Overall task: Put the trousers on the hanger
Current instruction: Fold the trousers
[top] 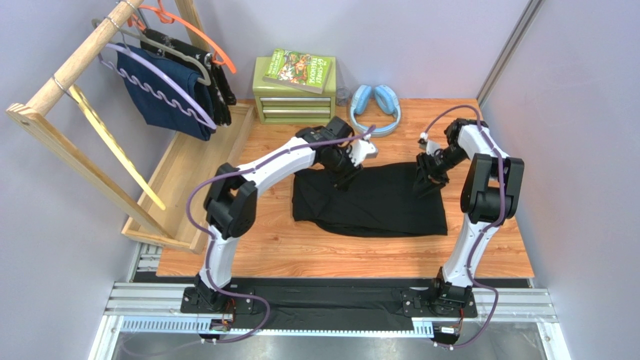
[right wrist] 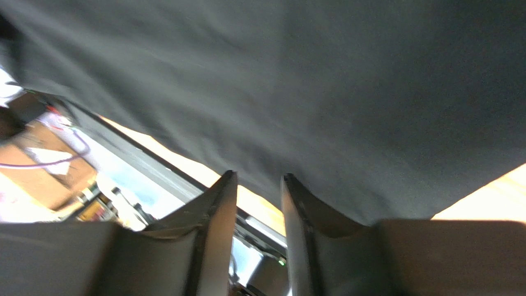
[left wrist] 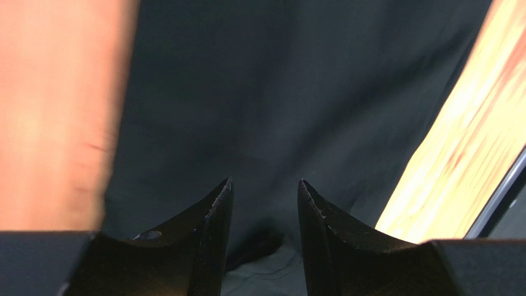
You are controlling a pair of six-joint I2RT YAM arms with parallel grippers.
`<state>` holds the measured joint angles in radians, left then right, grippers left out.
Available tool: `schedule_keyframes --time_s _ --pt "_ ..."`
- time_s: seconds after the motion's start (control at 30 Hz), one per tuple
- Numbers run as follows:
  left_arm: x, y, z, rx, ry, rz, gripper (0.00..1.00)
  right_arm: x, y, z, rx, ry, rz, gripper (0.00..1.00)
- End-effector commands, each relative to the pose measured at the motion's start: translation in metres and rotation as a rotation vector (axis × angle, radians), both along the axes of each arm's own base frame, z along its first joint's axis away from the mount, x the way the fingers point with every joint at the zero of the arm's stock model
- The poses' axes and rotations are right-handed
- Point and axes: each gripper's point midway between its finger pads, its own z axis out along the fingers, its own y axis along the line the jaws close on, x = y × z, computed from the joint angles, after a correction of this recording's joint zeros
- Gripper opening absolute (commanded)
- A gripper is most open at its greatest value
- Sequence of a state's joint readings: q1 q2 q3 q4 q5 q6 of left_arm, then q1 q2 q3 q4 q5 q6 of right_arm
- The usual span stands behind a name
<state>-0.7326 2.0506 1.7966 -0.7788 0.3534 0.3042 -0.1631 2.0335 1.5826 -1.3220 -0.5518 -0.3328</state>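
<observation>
Your two arms meet over the trousers (top: 372,201), which lie spread flat in a dark heap on the middle of the wooden worktop (top: 300,244), well apart from the rack. Your left gripper (top: 347,175) is above the far left edge of the cloth; your right gripper (top: 430,178) is above its far right edge.

From the left wrist, your left gripper (left wrist: 265,185) shows its fingers (left wrist: 213,234) apart, with black cloth filling the view beyond them and a small fold low in the gap. You cannot tell from this view whether the tips touch the cloth.

From the right wrist, the picture is blurred. Your right gripper (right wrist: 259,179) has its fingers (right wrist: 216,228) parted by a narrow gap. The worktop edge shows through that gap, no cloth, and the trousers (right wrist: 321,92) fill the upper part of the view.

The hanger (top: 174,94), pale purple with a wavy arm, hangs on the wooden rack (top: 75,60) at the far left, lying across a navy garment (top: 154,101). An orange hanger (top: 204,36) hangs on the same rack, farther back.

At the far edge of the worktop stand a green drawer box (top: 294,101) with a book (top: 299,69) on top and, just right of it, blue headphones (top: 375,106).
</observation>
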Motion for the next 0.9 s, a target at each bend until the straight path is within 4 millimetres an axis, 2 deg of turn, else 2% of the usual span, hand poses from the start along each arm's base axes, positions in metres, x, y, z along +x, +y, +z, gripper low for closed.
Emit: schedule_keyframes --time_s 0.0,0.07,0.1,0.17,0.2,0.33,0.37,0.4,0.47,0.5,0.57,0.67,0.77,0.83,0.87 --pt "-0.024 0.044 -0.034 0.229 0.06 -0.033 0.5 -0.013 -0.017 -0.029 -0.118 0.023 0.101 0.41" --pt "-0.035 0.068 -0.041 0.297 0.067 -0.035 0.51 -0.015 -0.021 -0.037 -0.139 0.031 0.114 0.49" --pt "-0.047 0.09 -0.059 0.367 0.094 -0.046 0.52 -0.022 -0.02 -0.042 -0.136 0.053 0.119 0.52" --pt "-0.054 0.113 -0.069 0.418 0.104 -0.038 0.53 -0.026 -0.018 -0.049 -0.13 0.066 0.124 0.56" --pt "-0.059 0.13 -0.082 0.461 0.121 -0.038 0.53 -0.03 -0.016 -0.053 -0.125 0.08 0.126 0.56" --pt "-0.04 0.16 -0.098 0.495 0.126 0.032 0.52 -0.031 -0.002 -0.061 -0.116 0.069 0.144 0.61" --pt "-0.035 0.163 -0.106 0.509 0.138 0.043 0.52 -0.03 0.002 -0.063 -0.11 0.065 0.145 0.61" --pt "-0.023 0.161 -0.102 0.497 0.123 0.058 0.52 -0.027 0.005 -0.064 -0.115 0.064 0.135 0.62" --pt "-0.011 0.16 -0.105 0.477 0.139 0.068 0.51 -0.016 0.009 -0.067 -0.132 0.042 0.139 0.62" --pt "0.0 0.155 -0.098 0.456 0.112 0.073 0.51 -0.011 0.008 -0.068 -0.141 0.042 0.122 0.62" --pt "0.005 0.145 -0.092 0.418 0.113 0.055 0.52 0.003 -0.003 -0.071 -0.207 0.019 0.114 0.62" --pt "0.015 0.137 -0.071 0.378 0.074 0.072 0.53 0.009 -0.021 -0.069 -0.285 -0.004 0.105 0.63" --pt "0.013 0.143 -0.055 0.361 0.078 0.085 0.56 0.006 -0.032 -0.061 -0.298 -0.02 0.112 0.64" --pt "0.006 0.151 -0.039 0.336 0.1 0.095 0.59 -0.003 -0.031 -0.05 -0.288 -0.038 0.151 0.64" --pt "0.001 0.153 -0.035 0.319 0.118 0.097 0.59 -0.006 -0.025 -0.045 -0.25 -0.051 0.159 0.64"
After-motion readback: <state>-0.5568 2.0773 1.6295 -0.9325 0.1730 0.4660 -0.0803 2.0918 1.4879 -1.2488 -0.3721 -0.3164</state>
